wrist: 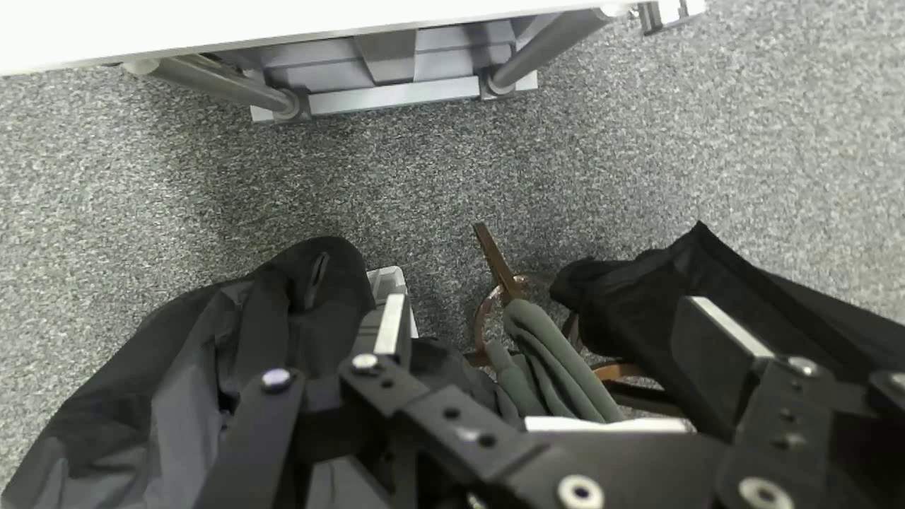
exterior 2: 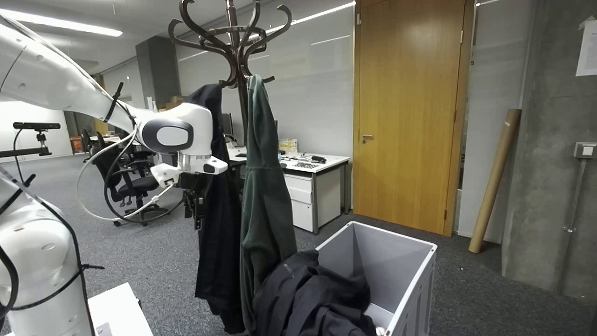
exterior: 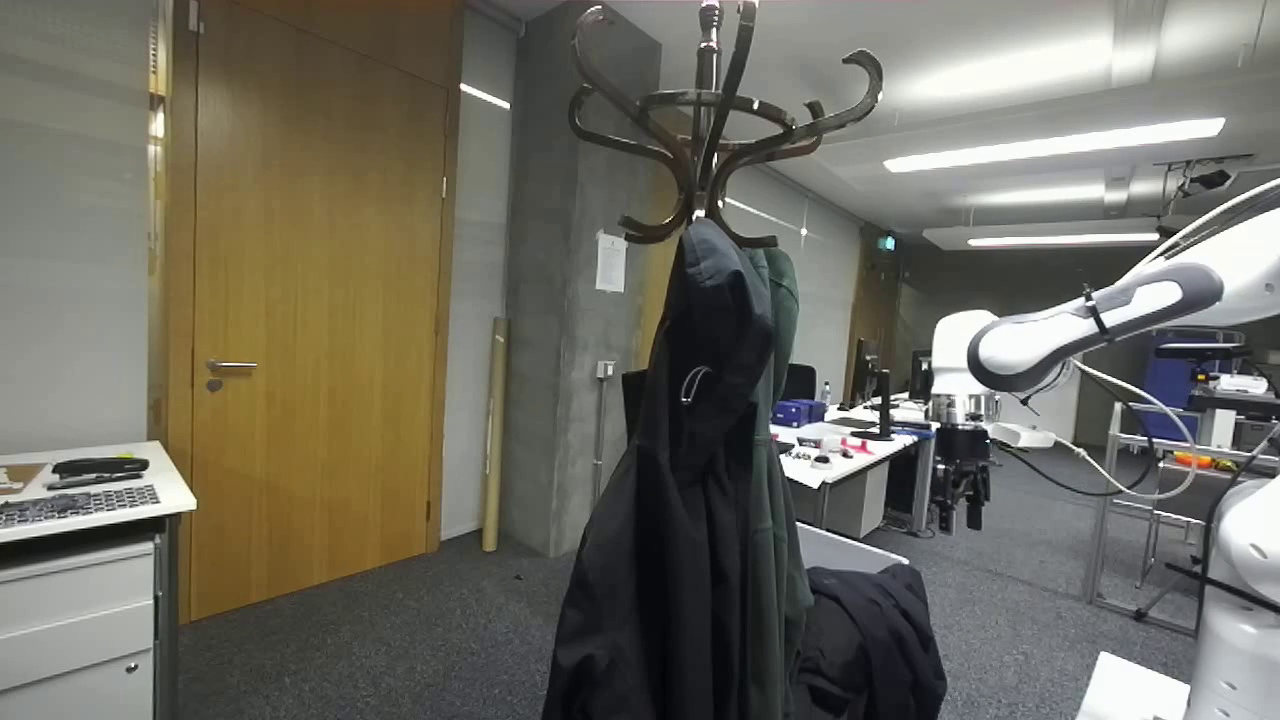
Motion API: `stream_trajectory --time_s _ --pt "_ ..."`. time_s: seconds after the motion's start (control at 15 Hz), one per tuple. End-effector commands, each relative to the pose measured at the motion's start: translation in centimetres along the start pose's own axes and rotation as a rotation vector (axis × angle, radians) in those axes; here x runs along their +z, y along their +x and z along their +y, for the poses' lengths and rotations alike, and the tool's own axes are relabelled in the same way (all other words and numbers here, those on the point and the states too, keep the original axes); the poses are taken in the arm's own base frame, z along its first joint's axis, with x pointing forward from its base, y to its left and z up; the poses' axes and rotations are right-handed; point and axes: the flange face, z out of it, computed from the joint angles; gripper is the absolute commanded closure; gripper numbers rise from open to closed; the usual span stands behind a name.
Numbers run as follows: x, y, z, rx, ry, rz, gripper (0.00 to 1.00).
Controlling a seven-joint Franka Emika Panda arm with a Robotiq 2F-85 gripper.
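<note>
My gripper (exterior: 960, 515) points down in mid-air with its jaws wide apart and nothing between them. Its fingers also frame the wrist view, where the gripper (wrist: 558, 332) hangs above clothing. A green garment (wrist: 558, 367) shows below the gap, a black coat (wrist: 707, 276) to the right and a dark jacket (wrist: 233, 339) to the left. The green garment (exterior 2: 266, 196) and black coat (exterior 2: 219, 242) hang from a dark brown coat stand (exterior 2: 238, 46). In that exterior view the gripper (exterior 2: 193, 219) appears in front of the black coat; contact cannot be judged.
A grey bin (exterior 2: 422, 280) stands beside the coat stand, with the dark jacket (exterior 2: 317, 298) heaped over its near side. The arm's white table (wrist: 283, 32) has metal legs. Desks, a wooden door (exterior: 320, 300) and a cardboard tube (exterior: 495, 430) are farther back. Cables loop off the arm.
</note>
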Motion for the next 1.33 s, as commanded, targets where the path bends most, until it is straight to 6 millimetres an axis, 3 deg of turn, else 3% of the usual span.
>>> stream_trajectory --time_s 0.0,0.47,0.67,0.73,0.87,1.27 --pt "0.0 1.6 3.3 0.166 0.101 0.049 0.00" --pt "1.2 5.7 13.8 0.486 0.232 0.228 0.00" --pt "1.8 7.5 16.9 0.650 0.304 0.300 0.00" --pt "1.7 5.8 15.4 0.576 0.271 0.276 0.00" --pt "2.3 6.6 16.6 0.627 0.287 0.278 0.00" --pt "3.2 7.7 17.3 0.629 0.280 0.294 0.00"
